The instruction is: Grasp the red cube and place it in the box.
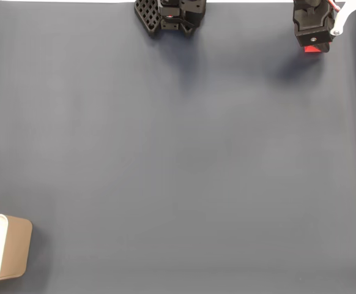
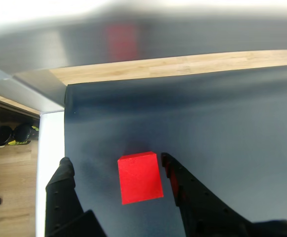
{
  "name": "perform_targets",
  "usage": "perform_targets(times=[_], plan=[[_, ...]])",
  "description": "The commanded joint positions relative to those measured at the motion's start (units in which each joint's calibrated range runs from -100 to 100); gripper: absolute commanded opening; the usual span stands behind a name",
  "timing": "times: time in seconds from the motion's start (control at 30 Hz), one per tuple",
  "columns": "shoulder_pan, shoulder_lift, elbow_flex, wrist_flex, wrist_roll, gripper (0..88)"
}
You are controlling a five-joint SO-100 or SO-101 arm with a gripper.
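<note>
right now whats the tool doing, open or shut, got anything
Tool: open, holding nothing. The red cube sits on the mat between its fingers, with a gap on the left side in the wrist view.

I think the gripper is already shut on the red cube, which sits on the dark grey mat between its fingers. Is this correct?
Not quite. In the wrist view the gripper is open: the red cube sits on the dark grey mat between the fingers, with a gap showing on the left side.
</note>
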Motion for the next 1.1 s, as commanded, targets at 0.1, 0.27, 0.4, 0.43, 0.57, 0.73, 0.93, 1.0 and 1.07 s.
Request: perform_targets(times=[0.1, 0.27, 0.4, 0.43, 0.57, 0.73, 0.93, 1.0, 1.07], plan=[[-0.4, -0.5, 0.2, -1.1, -0.2, 40.6], [-0.4, 0.4, 0.6, -1.7, -0.3, 40.5], [-0.5, 0.5, 1.1, -2.1, -0.5, 40.5], [-0.6, 0.5, 1.3, -2.1, -0.6, 40.5], [-0.9, 0.5, 1.5, -2.6, -0.9, 40.6], [-1.1, 0.4, 1.5, -2.6, -0.9, 40.6], [-1.6, 0.6, 1.5, -2.6, -1.1, 40.5], [-1.9, 0.6, 1.5, -2.6, -1.1, 40.5], [-2.0, 0.6, 1.5, -2.6, -1.2, 40.4]])
